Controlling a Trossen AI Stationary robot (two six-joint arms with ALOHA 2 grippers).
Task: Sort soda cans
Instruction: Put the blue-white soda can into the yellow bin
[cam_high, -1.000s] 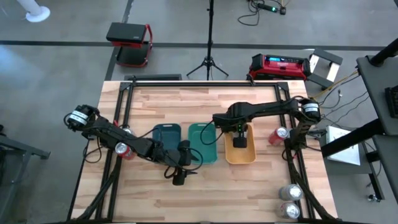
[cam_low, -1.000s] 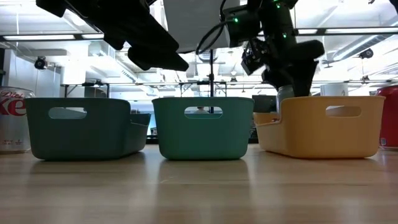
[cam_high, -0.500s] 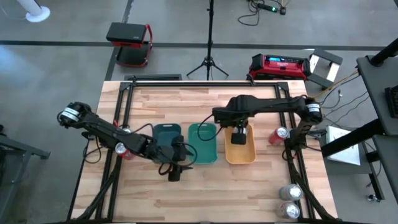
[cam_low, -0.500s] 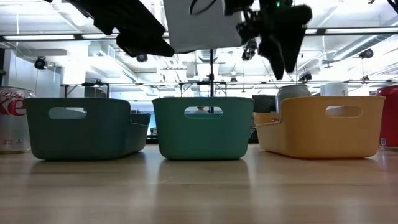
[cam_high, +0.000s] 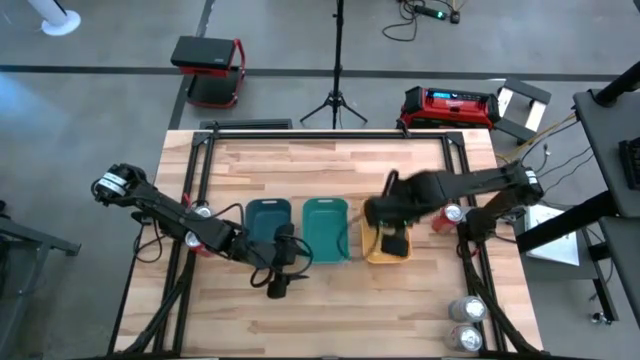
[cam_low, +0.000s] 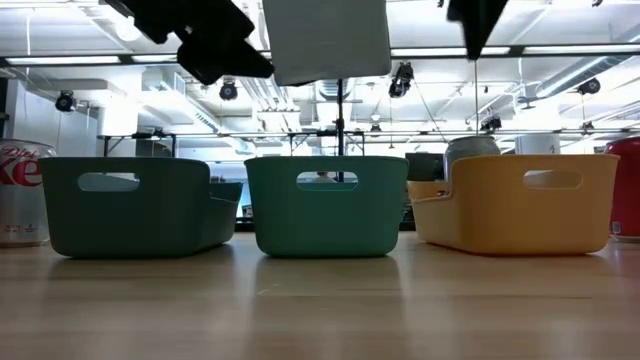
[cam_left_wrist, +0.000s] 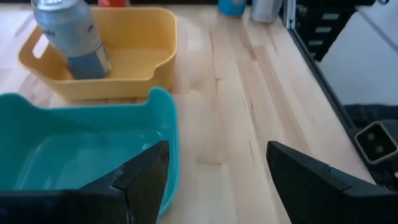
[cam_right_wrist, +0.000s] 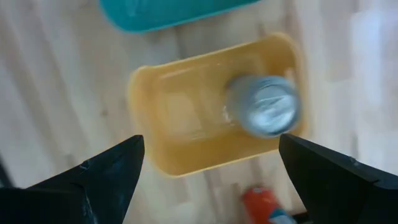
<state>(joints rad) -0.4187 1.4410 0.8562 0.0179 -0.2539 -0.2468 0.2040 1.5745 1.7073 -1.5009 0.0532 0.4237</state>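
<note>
A silver soda can (cam_right_wrist: 264, 106) stands upright on its base in the orange tray (cam_high: 372, 250), near the tray's far end; it also shows in the left wrist view (cam_left_wrist: 68, 34) and the low view (cam_low: 470, 150). My right gripper (cam_right_wrist: 211, 149) hangs open high above this tray (cam_high: 392, 243), clear of the can. My left gripper (cam_left_wrist: 216, 162) is open and holds nothing, above the near end of the teal tray (cam_left_wrist: 81, 149), beside the dark teal tray (cam_high: 268, 222). A red can (cam_high: 447, 216) stands right of the orange tray.
A can with red lettering (cam_low: 20, 190) stands left of the dark teal tray (cam_low: 135, 205). Two silver cans (cam_high: 466, 322) stand at the near right corner. The three trays sit side by side mid-table, with bare wood toward the near edge (cam_high: 330, 320).
My right gripper has risen from down beside the silver can in the orange tray to well above it and has drifted toward the near edge. The can stays upright in the tray. My left gripper has moved a little up and toward the table's left edge.
</note>
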